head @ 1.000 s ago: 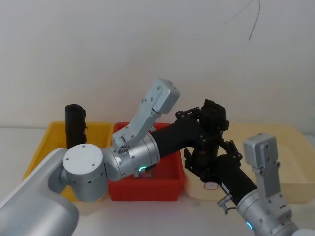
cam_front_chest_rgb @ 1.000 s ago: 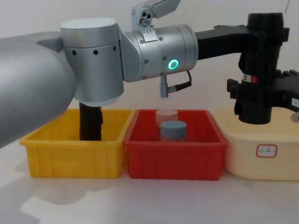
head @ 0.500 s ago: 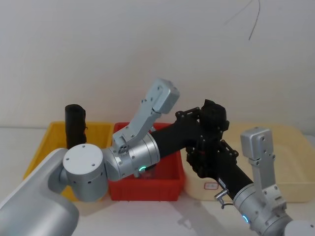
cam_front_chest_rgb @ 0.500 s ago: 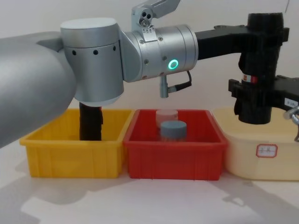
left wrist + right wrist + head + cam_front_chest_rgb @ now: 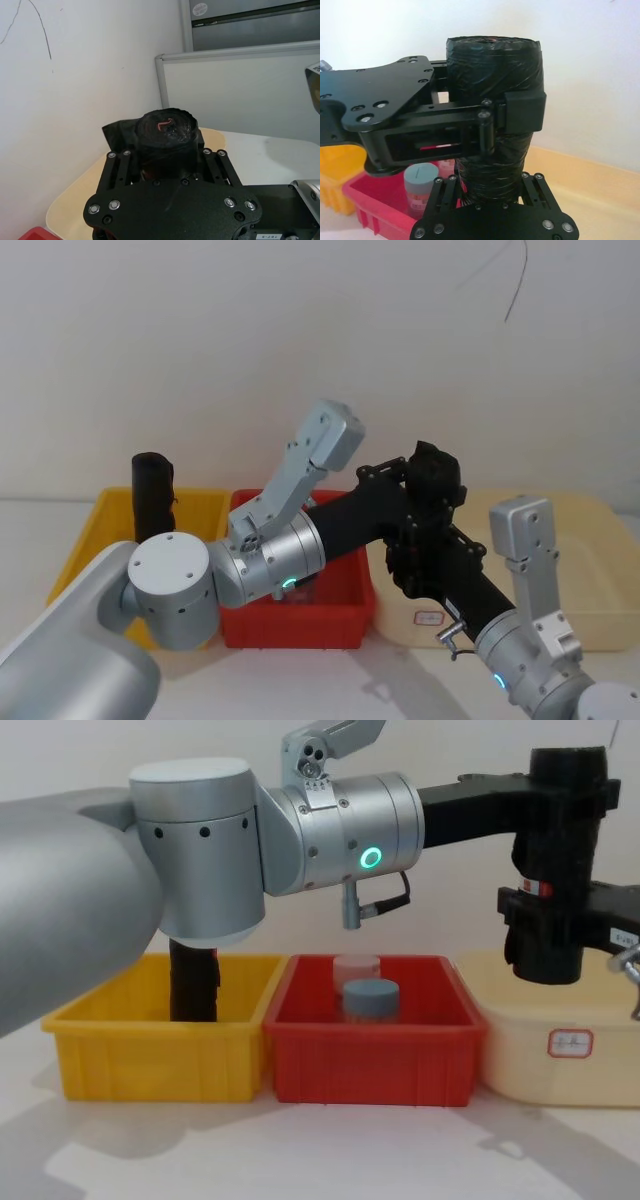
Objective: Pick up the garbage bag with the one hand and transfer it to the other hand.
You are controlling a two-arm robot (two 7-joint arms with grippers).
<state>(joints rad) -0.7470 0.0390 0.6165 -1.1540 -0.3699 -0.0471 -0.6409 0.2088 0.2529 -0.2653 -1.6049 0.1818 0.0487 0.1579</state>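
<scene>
The garbage bag (image 5: 556,948), a tall black roll with a red-and-white label band, hangs upright above the cream bin. My left gripper (image 5: 562,795), on the arm with the green ring, is shut on its upper part. In the left wrist view the roll's top (image 5: 165,129) sticks out between the left gripper (image 5: 165,161). My right gripper (image 5: 556,906), on the blue-ringed arm, comes in from the right and is shut on the roll's lower half. In the right wrist view the bag (image 5: 492,65) stands between the right gripper (image 5: 492,192), with the left gripper (image 5: 492,117) clamped above.
A second black roll (image 5: 193,982) stands in the yellow bin (image 5: 150,1060) at the left. The red bin (image 5: 375,1065) in the middle holds a blue-lidded jar (image 5: 371,997) and a clear jar behind it. The cream bin (image 5: 520,1070) lies under the held bag.
My right arm has pushed forward and its fingers have drawn in against the bag's lower half. The left arm and the bag have stayed still.
</scene>
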